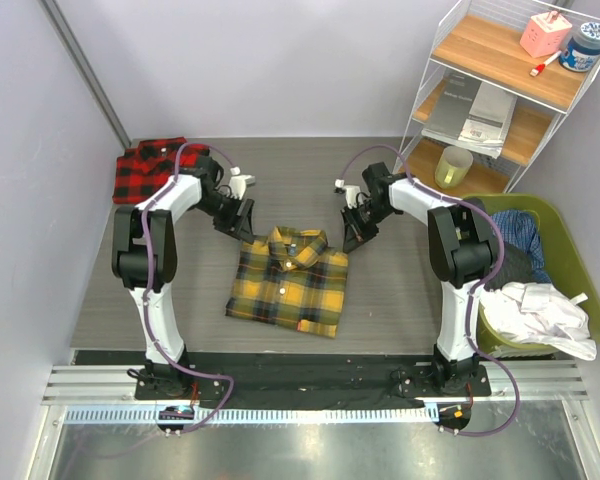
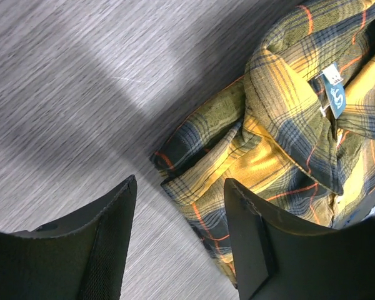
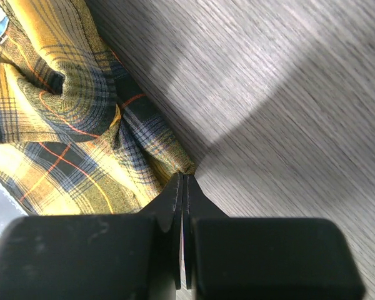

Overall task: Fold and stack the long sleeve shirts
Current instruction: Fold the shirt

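Note:
The yellow-and-black check shirt lies folded to a rectangle in the middle of the table, collar toward the back. My left gripper is open at its back left corner; in the left wrist view the jaws straddle the shirt's folded edge beside the collar. My right gripper is at the back right corner; in the right wrist view it is shut with the shirt's corner bunched at its tips. The red-and-black check shirt lies folded at the back left.
A green laundry basket holding white and dark clothes stands at the right. A wire shelf with a yellow cup, papers and small items stands at the back right. Walls close in the left and back sides.

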Robot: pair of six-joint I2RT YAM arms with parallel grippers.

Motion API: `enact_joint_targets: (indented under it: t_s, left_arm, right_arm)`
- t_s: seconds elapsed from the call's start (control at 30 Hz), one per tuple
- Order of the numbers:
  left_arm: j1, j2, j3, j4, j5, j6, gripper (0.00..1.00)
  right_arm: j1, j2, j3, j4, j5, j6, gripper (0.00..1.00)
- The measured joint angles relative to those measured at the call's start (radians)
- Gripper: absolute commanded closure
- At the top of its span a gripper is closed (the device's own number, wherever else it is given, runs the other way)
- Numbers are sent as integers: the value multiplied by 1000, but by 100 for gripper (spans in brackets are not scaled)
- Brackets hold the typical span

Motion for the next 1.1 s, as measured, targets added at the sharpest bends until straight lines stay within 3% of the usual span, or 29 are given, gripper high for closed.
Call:
enact_joint_targets:
  t_s: [0.3, 0.33, 0.37, 0.6, 0.67, 0.7, 0.8, 1.1]
  left_arm:
    - [0, 4, 10, -16, 34, 9, 82]
    - [0, 7, 22, -25, 45, 12, 96]
    - [0, 13, 42, -37, 58, 14, 100]
    - [2, 29, 120, -8, 87, -27, 100]
    - [2, 39, 121, 16, 70, -49, 89]
    - [3, 51, 129, 16, 69, -54, 69]
    - [15, 96, 155, 3, 87, -45, 53]
    - [40, 100, 134, -97, 154, -17, 46]
  right_arm:
    - [0, 19, 46, -12, 25, -20, 99]
    - [0, 21, 51, -15, 29, -25, 99]
    - [0, 23, 59, -18, 33, -29, 99]
    - [0, 40, 102, -22, 68, -62, 99]
    - [0, 51, 118, -23, 81, -74, 99]
    - [0, 59, 127, -23, 87, -80, 99]
    - [0, 81, 150, -23, 98, -91, 99]
    - [0, 96, 180, -26, 101, -104, 99]
